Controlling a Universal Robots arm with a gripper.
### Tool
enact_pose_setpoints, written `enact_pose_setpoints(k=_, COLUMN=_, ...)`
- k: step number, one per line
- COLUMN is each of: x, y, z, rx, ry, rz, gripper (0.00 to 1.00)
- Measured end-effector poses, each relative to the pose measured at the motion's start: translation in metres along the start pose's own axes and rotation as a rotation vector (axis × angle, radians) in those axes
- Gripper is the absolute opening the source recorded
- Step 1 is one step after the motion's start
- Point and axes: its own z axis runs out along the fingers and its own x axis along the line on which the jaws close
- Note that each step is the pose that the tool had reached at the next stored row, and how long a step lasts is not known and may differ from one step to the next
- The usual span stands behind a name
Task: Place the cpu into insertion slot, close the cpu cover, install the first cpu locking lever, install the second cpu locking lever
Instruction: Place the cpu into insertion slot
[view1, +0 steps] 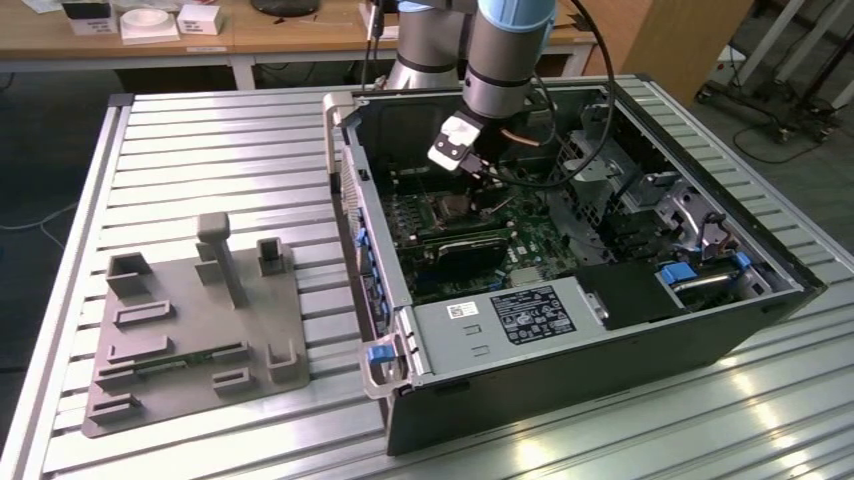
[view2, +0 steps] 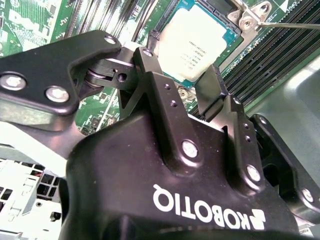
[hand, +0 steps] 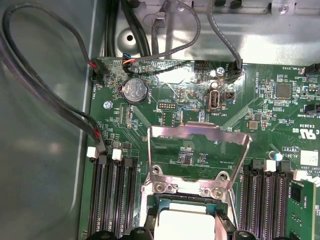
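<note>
Exterior view gives me the open computer case (view1: 601, 375) lying on the slatted table (view1: 200, 150), with the arm reaching down into it; in the first wrist view the green circuit board (hand: 280, 120) spreads out below the wrist; on it the cover (hand: 200, 131) stands tilted up on its hinge, not closed; just beside that hinge lies the slot (hand: 190, 201); in the second wrist view the chip (view2: 192, 42) sits flat inside it; the gripper (view2: 180, 65) hangs right over the chip, its fingers (view2: 155, 80) spread about chip-wide, one to each side, still holding it as far as I judge. I read the placing step as all but finished, with the cover and both levers not yet done; coming away from the chip calls for a straight lift with no sideways drag, or it could shift in its seat.
</note>
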Motion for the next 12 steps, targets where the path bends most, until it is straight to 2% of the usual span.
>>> enact_pose_setpoints(k=12, x=0.0, y=0.0, z=0.0007, rx=0.0, ry=-0.0003, rz=0.0, gripper=0.53)
